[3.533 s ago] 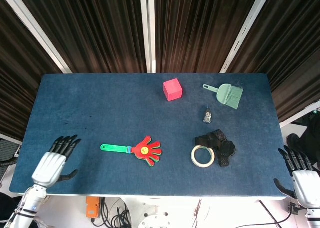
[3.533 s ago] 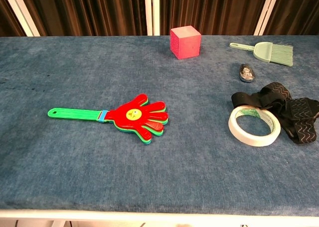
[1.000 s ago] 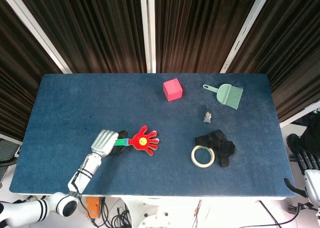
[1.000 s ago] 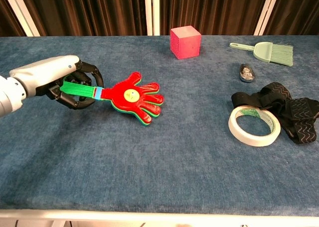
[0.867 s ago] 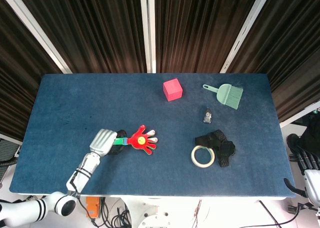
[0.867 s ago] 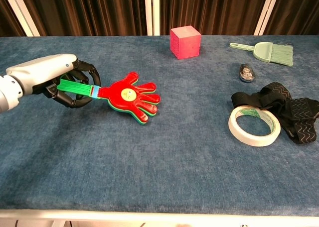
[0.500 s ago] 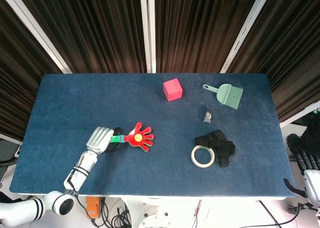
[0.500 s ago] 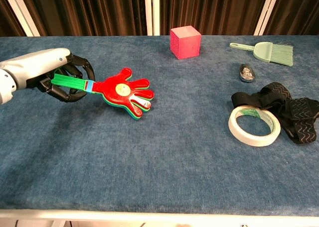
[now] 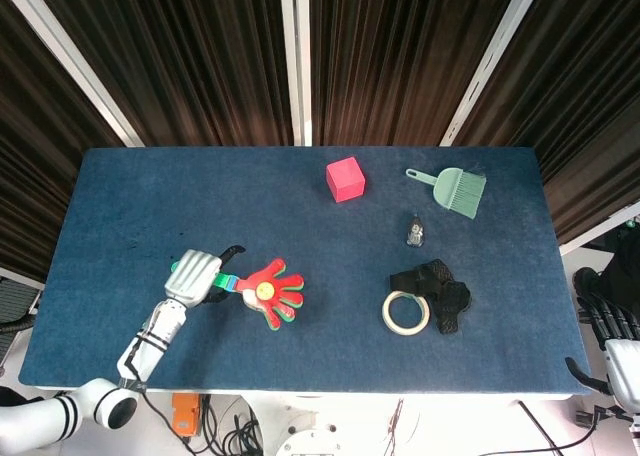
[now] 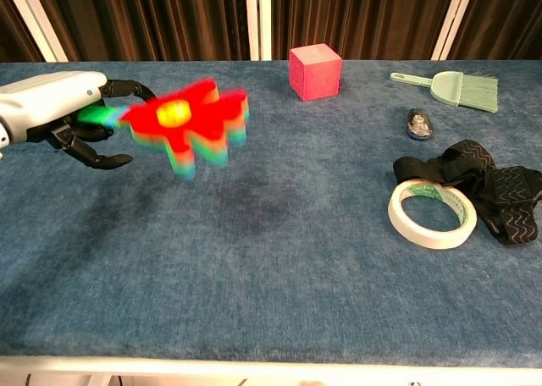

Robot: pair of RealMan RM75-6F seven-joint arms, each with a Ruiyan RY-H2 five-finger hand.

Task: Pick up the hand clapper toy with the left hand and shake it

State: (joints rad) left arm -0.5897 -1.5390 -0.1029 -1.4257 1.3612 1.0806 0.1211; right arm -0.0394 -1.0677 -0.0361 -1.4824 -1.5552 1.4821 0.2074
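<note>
Since a second ago the hand clapper toy (image 10: pixel 190 124) has risen off the table (image 10: pixel 279 259) and now blurs mid-swing, its green handle gripped in the left hand (image 10: pixel 63 115). Keep that grip firm and flick the wrist briskly. The right hand (image 9: pixel 618 361) waits by the table's right edge, grasp unclear.

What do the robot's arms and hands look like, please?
The left hand has a silver-grey shell over its back and black fingers. Its forearm is white with black bands and a thin cable. The right hand, at the frame edge, shows the same black fingers and pale shell.
</note>
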